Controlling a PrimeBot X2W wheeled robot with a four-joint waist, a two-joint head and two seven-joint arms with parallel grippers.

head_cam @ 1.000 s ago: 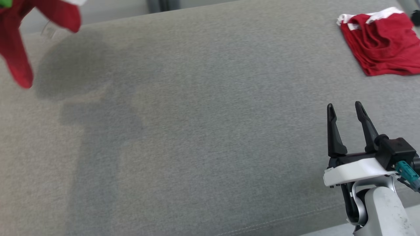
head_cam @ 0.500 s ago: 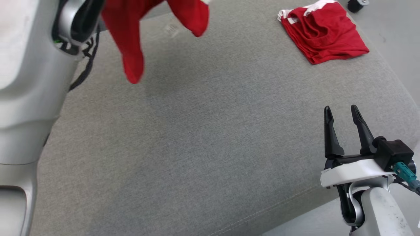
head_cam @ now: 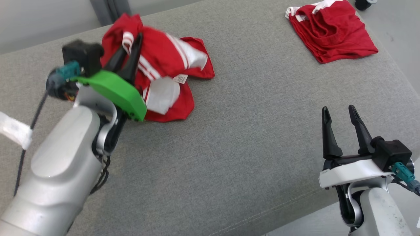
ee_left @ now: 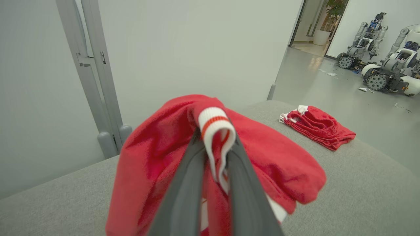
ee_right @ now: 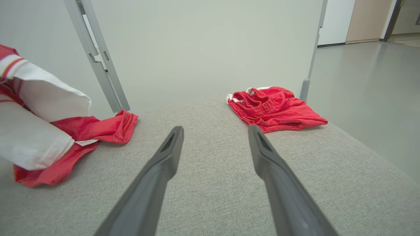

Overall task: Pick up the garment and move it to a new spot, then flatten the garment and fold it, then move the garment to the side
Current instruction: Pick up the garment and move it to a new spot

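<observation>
Two red garments lay on the grey upholstered surface (head_cam: 236,154), well apart. The red-and-white garment (head_cam: 170,65) sat crumpled at the far left of the surface in the head view. Its upper folds were bunched up at the left gripper (head_cam: 131,44) and its lower red edge and white panel rested on the fabric. A small care label (head_cam: 180,78) showed near its middle.

In the left wrist view, the left gripper's dark fingers (ee_left: 183,186) were pressed nearly together, pinching a white ribbed band (ee_left: 215,127) with a red stripe. The band looped over their tips, and the red cloth was draped around both sides.

The right gripper (head_cam: 339,113) hovered at the near right of the surface with its fingers (ee_right: 164,164) spread wide, holding nothing and touching neither garment.

The folded red garment (head_cam: 331,31) lay flat at the far right corner, white trim showing along its far edge. Beyond the surface stood grey metal posts (ee_left: 98,75) against a pale wall, and several wheeled robots (ee_left: 390,75) stood across the room.
</observation>
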